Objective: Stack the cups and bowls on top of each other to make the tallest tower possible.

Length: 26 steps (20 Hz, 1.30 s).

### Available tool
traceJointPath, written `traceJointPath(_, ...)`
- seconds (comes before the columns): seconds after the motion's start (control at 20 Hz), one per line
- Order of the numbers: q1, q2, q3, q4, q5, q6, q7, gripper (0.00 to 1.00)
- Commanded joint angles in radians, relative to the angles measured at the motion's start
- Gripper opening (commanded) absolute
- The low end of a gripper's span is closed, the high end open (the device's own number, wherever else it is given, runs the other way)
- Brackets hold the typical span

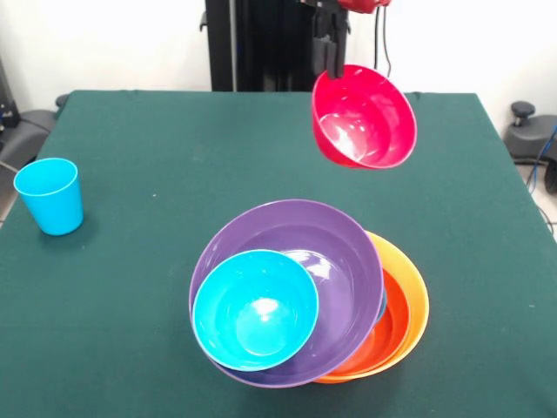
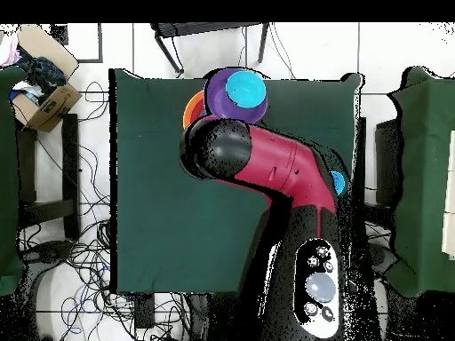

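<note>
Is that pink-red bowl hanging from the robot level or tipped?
Tipped. The pink-red bowl hangs above the table, gripper pinching its rim, its inside facing the front camera.

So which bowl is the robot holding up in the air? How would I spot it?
Start at the green cloth table and find the pile of glossy plastic bowls, with its big purple bowl on top holding a small turquoise bowl. Look above and behind that, toward the robot's pedestal. There the black gripper pinches the rim of a small pink-red plastic bowl, the only one hanging tilted in the air.
</note>
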Motion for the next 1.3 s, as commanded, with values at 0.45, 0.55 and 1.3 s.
traceJointPath(0.45, -0.045, 0.105, 0.093, -0.177, -0.009, 0.133, 0.033, 0.00)
traceJointPath(0.55, -0.051, 0.117, 0.095, -0.195, -0.010, 0.134, 0.024, 0.00)
traceJointPath(1.3, -0.100, 0.197, 0.119, -0.245, -0.026, 0.076, -0.042, 0.00)
